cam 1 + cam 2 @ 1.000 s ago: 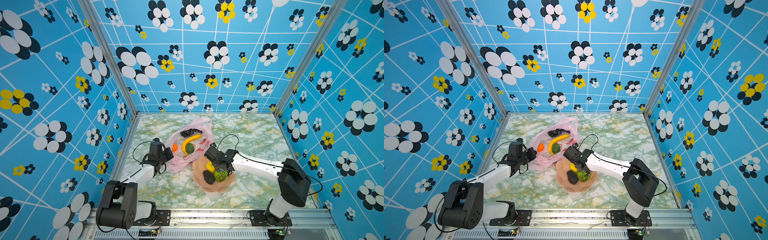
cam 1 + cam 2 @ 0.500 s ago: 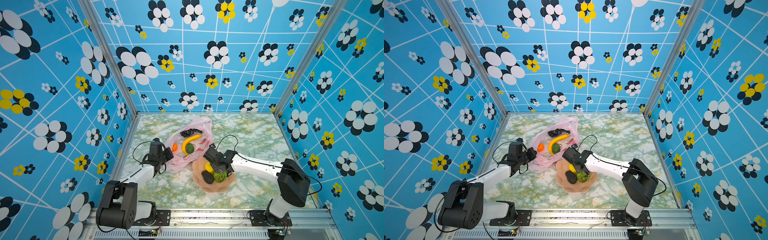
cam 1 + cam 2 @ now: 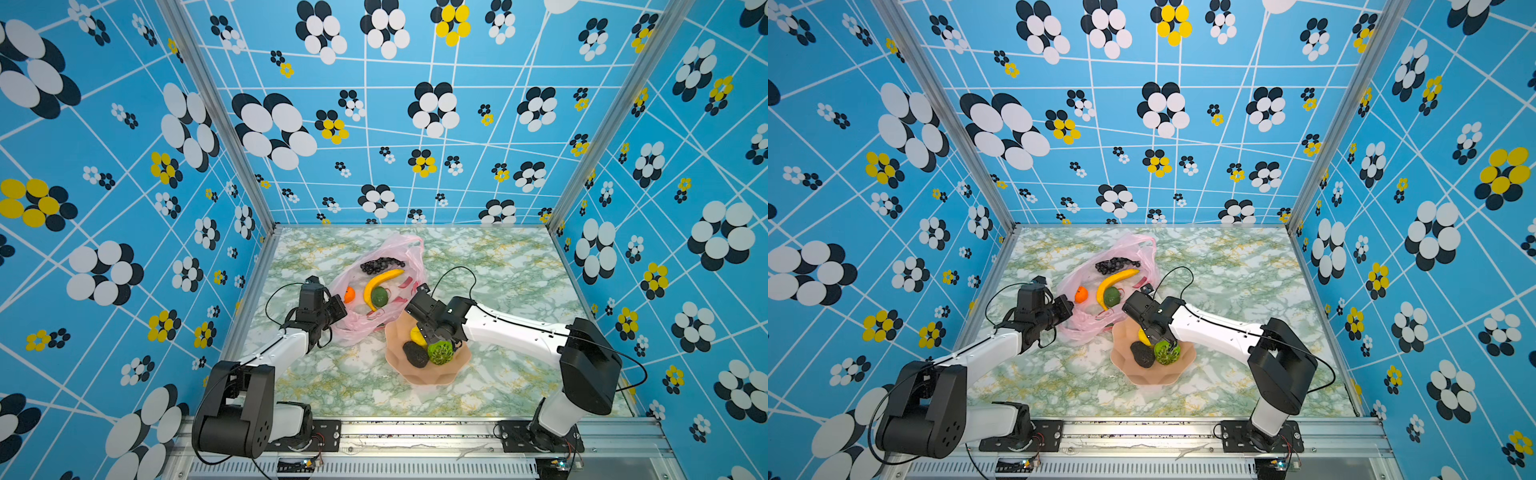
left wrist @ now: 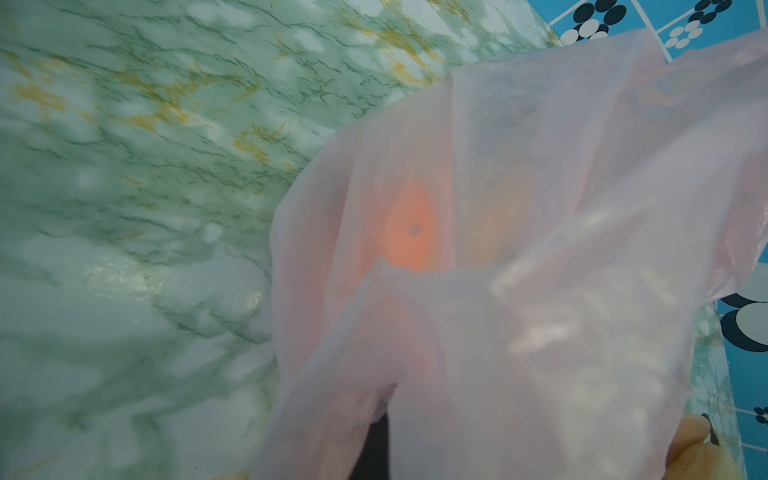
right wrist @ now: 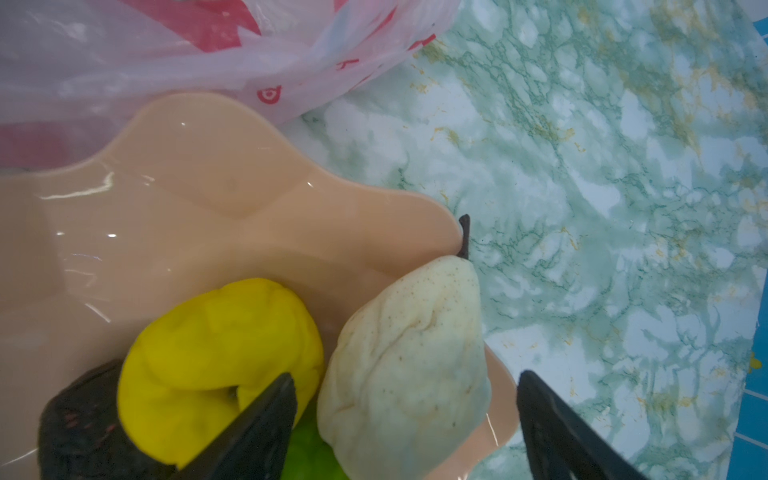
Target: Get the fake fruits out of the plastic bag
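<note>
Four fake fruits point(image 3: 371, 293) lie in the plastic bag point(image 3: 399, 249), which touches the peach bowl point(image 3: 432, 377) at its far-left rim: grapes point(image 3: 380, 264), banana point(image 3: 388, 276), orange point(image 3: 349, 294), green fruit point(image 3: 379, 297). Over the bowl, the right gripper point(image 5: 405, 378) is spread around the pale pear point(image 5: 415, 324); the left gripper point(image 3: 338, 308) pinches the bag's near-left edge.

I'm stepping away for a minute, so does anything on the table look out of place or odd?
Only one thing: the pale pear sits right at the rim of the peach bowl, stem poking past the edge, so it might roll out. The open right gripper straddles it. Nothing looks spilled or damaged.
</note>
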Controlling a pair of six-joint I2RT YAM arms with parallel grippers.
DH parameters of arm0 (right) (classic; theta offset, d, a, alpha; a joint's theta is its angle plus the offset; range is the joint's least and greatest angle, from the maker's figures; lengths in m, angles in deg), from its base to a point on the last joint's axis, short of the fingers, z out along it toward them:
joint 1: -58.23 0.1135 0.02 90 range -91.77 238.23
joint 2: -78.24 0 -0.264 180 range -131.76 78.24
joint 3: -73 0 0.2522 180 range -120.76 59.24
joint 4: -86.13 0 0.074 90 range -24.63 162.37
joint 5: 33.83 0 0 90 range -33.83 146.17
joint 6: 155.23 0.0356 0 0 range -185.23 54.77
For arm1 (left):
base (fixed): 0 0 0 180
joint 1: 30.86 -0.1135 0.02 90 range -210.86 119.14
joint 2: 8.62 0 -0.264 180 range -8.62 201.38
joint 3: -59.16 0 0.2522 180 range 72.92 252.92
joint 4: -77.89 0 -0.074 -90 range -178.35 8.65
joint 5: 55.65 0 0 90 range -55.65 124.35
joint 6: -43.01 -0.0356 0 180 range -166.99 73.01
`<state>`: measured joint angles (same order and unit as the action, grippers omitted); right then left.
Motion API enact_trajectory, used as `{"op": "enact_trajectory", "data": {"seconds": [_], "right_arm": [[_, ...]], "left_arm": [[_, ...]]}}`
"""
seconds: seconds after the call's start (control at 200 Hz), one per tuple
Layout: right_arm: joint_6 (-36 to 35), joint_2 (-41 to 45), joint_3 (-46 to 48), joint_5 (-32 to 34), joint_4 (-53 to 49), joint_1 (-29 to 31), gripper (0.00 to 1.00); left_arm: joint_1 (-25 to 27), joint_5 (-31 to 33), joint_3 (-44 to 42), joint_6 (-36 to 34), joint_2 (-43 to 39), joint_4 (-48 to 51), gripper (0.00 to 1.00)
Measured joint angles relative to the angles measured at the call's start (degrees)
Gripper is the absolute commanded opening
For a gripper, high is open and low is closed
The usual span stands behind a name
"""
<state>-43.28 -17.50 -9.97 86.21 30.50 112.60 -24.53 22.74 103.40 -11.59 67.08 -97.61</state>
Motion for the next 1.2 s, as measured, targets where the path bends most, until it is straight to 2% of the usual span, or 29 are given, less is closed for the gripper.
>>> {"op": "enact_trajectory", "data": {"seconds": [0.135, 0.435, 0.73, 0.95, 1.2], "right_arm": [[1.2, 2.8, 0.1, -0.7, 0.1, -0.4, 0.84], [3.4, 6.2, 3.5, -5.1, 2.0, -6.2, 0.7], [4.5, 5.4, 5.4, -11.3, 4.5, -6.0, 0.62], [6.2, 5.4, 5.9, -13.1, 5.3, -4.7, 0.56], [8.7, 5.3, 6.2, -14.1, 6.4, -2.4, 0.54]], "left_arm": [[0.0, 0.0, 0.0, 0.0, 0.0, 0.0, 0.0], [0.0, 0.0, 0.0, 0.0, 0.0, 0.0, 0.0], [0.0, 0.0, 0.0, 0.0, 0.9, 0.0, 0.0], [0.0, 0.0, 0.0, 0.0, 1.1, 0.0, 0.0], [0.0, 0.0, 0.0, 0.0, 1.1, 0.0, 0.0]]}}
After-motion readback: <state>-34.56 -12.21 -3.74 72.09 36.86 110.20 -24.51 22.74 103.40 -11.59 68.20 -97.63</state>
